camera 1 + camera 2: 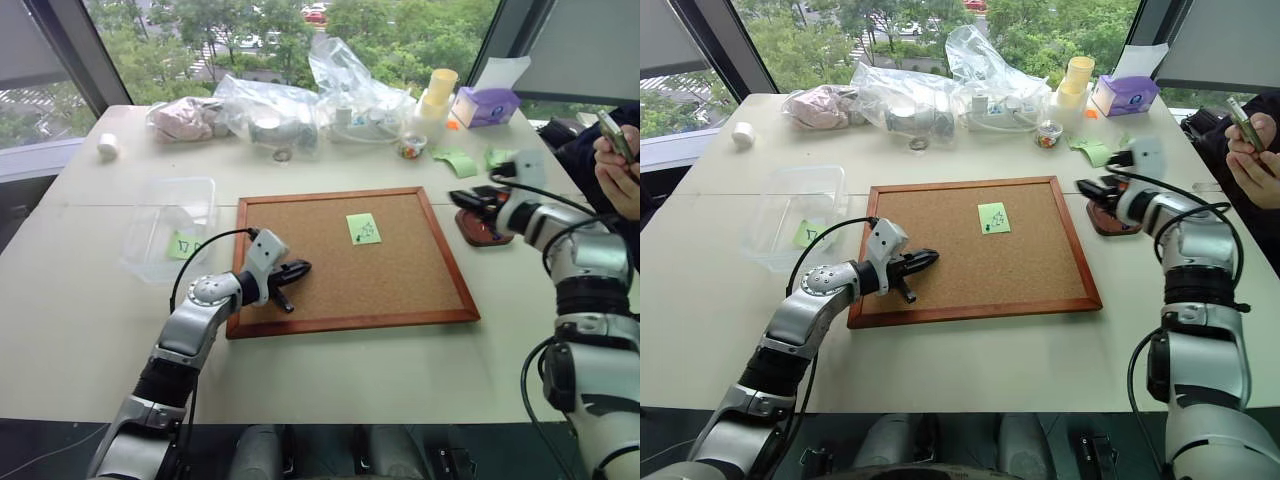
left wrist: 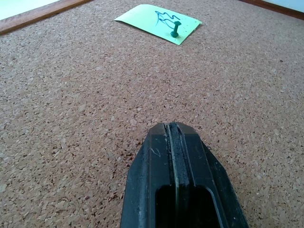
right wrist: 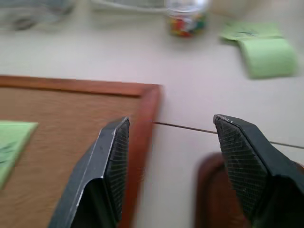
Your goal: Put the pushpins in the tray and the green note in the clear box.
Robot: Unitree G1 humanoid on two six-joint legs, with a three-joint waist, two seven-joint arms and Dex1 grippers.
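One pin [image 2: 175, 32] shows, a green one standing in a note on the corkboard [image 1: 400, 290], and by my reading pulling it is the step in hand. Nearest, the left gripper [image 1: 300, 269] rests low over the board's near left part with its jaws clenched on nothing, its tips aimed across the cork toward that pin. The note [image 1: 364, 229] it holds down lies near the middle of the board, well apart from both grippers; its scribble looks fairly bold, so I cannot tell whether this is the note meant for the box. Another green note [image 1: 184, 245] already lies inside the clear box [image 1: 200, 188], which sits on the counter [image 1: 330, 370] just left of the board. To the right, the right gripper [image 1: 470, 198] hangs with jaws released and empty over the board's right edge and the near rim of the dark tray [image 1: 480, 232], which stands just beside the frame. Doing this well probably means approaching the pin from above, closing on the head alone rather than pinching paper with it, and drawing straight up so the note does not tear or lift. The tray is close, so the carry should be short. Beyond lie green paper strips [image 1: 458, 161], a pin jar [image 1: 411, 147] and plastic bags [image 1: 300, 105].
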